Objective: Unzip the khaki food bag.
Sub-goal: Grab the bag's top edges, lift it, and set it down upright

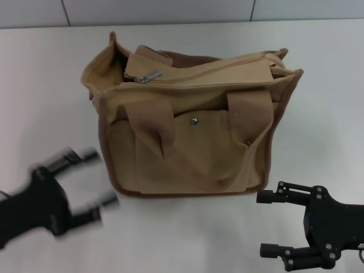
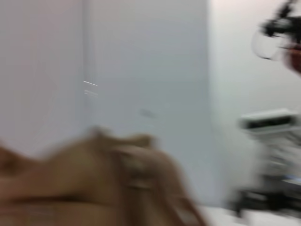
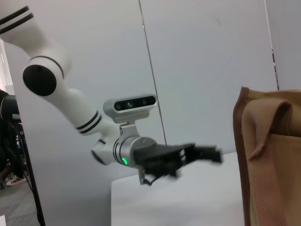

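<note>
The khaki food bag (image 1: 190,122) stands upright in the middle of the white table, tan canvas with brown trim, two wide handles and a front pocket with a silver snap (image 1: 194,120). Its metal zipper pull (image 1: 149,77) lies at the top left end of the zipper. My left gripper (image 1: 94,182) is open, blurred, low at the bag's front left, just off its corner. My right gripper (image 1: 263,223) is open near the front edge, below the bag's right corner. The bag also shows in the left wrist view (image 2: 94,188) and the right wrist view (image 3: 273,160).
The white table (image 1: 45,85) runs around the bag on all sides. A grey panelled wall (image 1: 170,10) stands behind it. The right wrist view shows my left arm and its gripper (image 3: 207,154) over the table, beside the bag's end.
</note>
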Controlling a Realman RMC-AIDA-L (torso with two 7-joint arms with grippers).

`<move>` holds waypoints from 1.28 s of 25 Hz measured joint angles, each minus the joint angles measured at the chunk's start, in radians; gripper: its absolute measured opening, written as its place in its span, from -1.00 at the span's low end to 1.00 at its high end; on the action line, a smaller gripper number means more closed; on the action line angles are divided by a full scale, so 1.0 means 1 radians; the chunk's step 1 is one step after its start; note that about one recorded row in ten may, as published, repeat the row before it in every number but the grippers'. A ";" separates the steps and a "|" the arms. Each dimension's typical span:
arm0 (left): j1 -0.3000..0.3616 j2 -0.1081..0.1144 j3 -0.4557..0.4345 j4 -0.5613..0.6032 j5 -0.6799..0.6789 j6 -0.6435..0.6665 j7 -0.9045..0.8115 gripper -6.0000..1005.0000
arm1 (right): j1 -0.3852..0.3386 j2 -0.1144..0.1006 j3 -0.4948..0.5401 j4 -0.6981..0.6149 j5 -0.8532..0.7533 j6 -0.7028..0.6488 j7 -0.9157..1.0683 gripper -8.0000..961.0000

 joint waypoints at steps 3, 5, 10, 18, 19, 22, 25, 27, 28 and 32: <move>0.058 -0.034 -0.187 0.011 0.003 -0.047 0.000 0.59 | -0.006 0.000 0.000 0.000 0.000 0.000 -0.007 0.72; 0.078 -0.058 -0.249 0.033 0.008 -0.100 -0.004 0.58 | -0.007 0.000 0.000 0.000 0.000 0.000 -0.008 0.72; 0.047 -0.095 -0.226 0.041 0.034 -0.189 -0.008 0.55 | -0.005 0.001 0.000 0.000 0.001 0.000 -0.008 0.71; 0.031 -0.135 -0.231 0.068 0.038 -0.235 0.001 0.50 | -0.009 0.001 0.005 0.000 0.001 0.000 -0.008 0.70; 0.035 -0.136 -0.231 0.075 0.037 -0.233 0.001 0.49 | -0.010 0.001 0.005 0.000 0.001 0.000 -0.008 0.70; 0.033 -0.137 -0.224 0.081 0.037 -0.246 0.002 0.47 | -0.012 0.001 0.007 0.000 0.000 0.000 -0.008 0.70; 0.027 -0.145 -0.221 0.084 0.038 -0.255 0.003 0.37 | -0.013 0.001 0.007 0.000 0.000 0.007 -0.006 0.69; 0.027 -0.150 -0.221 0.091 0.039 -0.254 0.011 0.18 | -0.013 0.001 0.007 0.000 0.000 0.016 -0.004 0.69; 0.027 -0.153 -0.221 0.094 0.039 -0.254 0.015 0.09 | -0.012 0.001 0.007 0.000 0.000 0.021 -0.002 0.69; 0.025 -0.160 -0.226 0.107 0.040 -0.256 0.020 -0.11 | -0.012 0.000 0.015 0.009 0.001 0.025 -0.001 0.68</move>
